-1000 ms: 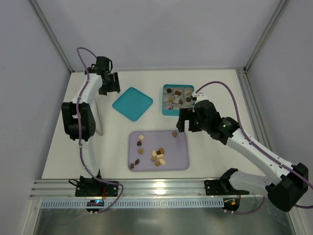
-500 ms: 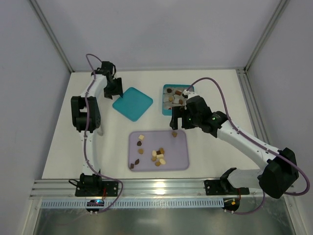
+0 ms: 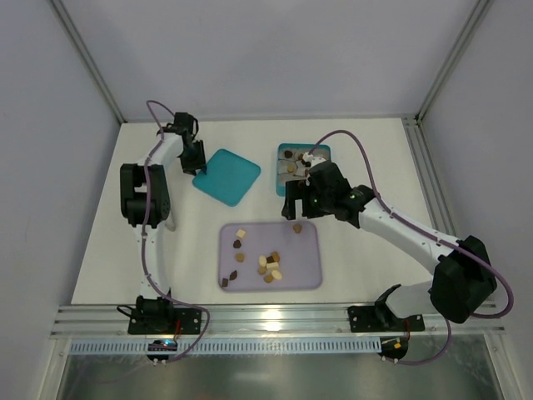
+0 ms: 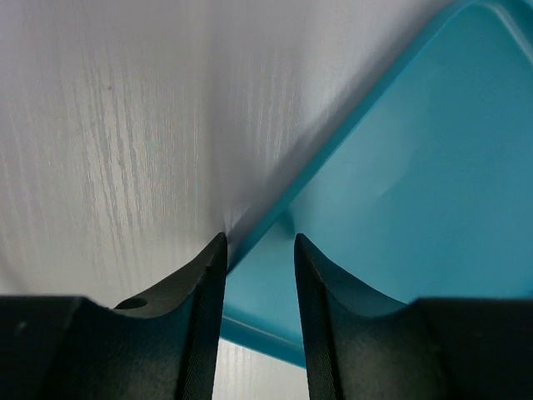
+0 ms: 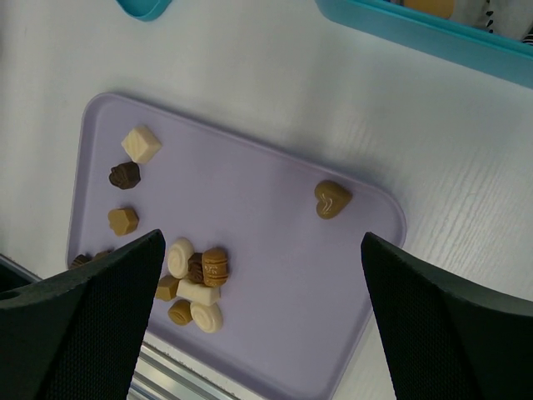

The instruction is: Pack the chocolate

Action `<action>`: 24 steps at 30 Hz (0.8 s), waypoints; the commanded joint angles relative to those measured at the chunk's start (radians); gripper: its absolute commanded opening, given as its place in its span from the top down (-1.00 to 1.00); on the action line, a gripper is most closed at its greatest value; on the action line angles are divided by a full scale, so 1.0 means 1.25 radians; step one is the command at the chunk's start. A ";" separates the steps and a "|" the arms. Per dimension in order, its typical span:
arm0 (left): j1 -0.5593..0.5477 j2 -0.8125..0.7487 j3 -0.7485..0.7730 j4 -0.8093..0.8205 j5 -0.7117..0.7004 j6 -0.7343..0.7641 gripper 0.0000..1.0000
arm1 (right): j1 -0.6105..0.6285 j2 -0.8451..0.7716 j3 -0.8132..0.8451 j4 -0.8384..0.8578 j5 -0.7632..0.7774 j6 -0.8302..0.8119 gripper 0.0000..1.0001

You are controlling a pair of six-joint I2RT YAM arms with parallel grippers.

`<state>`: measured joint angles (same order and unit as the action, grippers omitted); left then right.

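- White wood-grain table [image 3: 375, 150], grey enclosure walls [image 3: 250, 50], aluminium rail [image 3: 275, 315] along near edge.
- Counts: one lavender tray [image 3: 300, 271], one teal box [image 3: 323, 150], one teal lid [image 3: 226, 176], two arms.
- Chocolate [image 5: 215, 267]: about thirteen loose pieces on tray. Seven bunched near centre, five strung along 9 o'clock side, one heart-shaped piece [image 5: 332, 200] alone toward 1 o'clock corner.
- More pieces in box, partly hidden behind right arm [image 3: 391, 225]; no count possible.
- Lid flat on table at 11 o'clock from tray; box at 1 o'clock from tray.
- Left gripper [image 4: 258, 242]: part open, fingers straddling lid's 9 o'clock rim, no clamp visible, pad contact unclear.
- Right gripper [image 5: 262, 242]: spread wide, nothing between fingers, hanging over tray's 1 o'clock corner.
- Left wrist view only: lid rim running through finger gap.
- Right wrist view only: piece detail, such as cream cube [image 5: 141, 143] and dark lump [image 5: 125, 175].
- Top view only: whole layout, both arms.
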<state>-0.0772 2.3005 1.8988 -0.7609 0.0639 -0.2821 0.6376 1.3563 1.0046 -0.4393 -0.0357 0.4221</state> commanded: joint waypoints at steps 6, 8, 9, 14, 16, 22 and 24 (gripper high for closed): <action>-0.011 -0.093 -0.180 0.050 -0.025 -0.064 0.41 | 0.003 0.067 0.069 0.075 -0.071 0.016 -0.99; -0.012 -0.105 -0.196 0.055 -0.019 -0.071 0.45 | 0.003 0.090 0.076 0.084 -0.089 0.019 -1.00; -0.012 -0.108 -0.212 0.059 -0.007 -0.074 0.50 | 0.002 0.098 0.080 0.091 -0.097 0.019 -1.00; -0.012 -0.111 -0.222 0.069 0.016 -0.079 0.77 | 0.003 0.166 0.146 0.084 -0.116 0.016 -1.00; -0.011 -0.114 -0.229 0.070 0.026 -0.079 0.93 | 0.003 0.191 0.182 0.083 -0.128 0.015 -0.99; -0.007 -0.131 -0.238 0.081 0.097 -0.075 1.00 | 0.003 0.311 0.304 0.058 -0.146 0.003 -0.99; 0.003 -0.146 -0.251 0.092 0.139 -0.079 1.00 | 0.003 0.358 0.357 0.050 -0.146 -0.001 -0.99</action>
<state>-0.0818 2.1483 1.6238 -0.6468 0.1448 -0.3702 0.6376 1.7508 1.3525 -0.3763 -0.1944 0.4355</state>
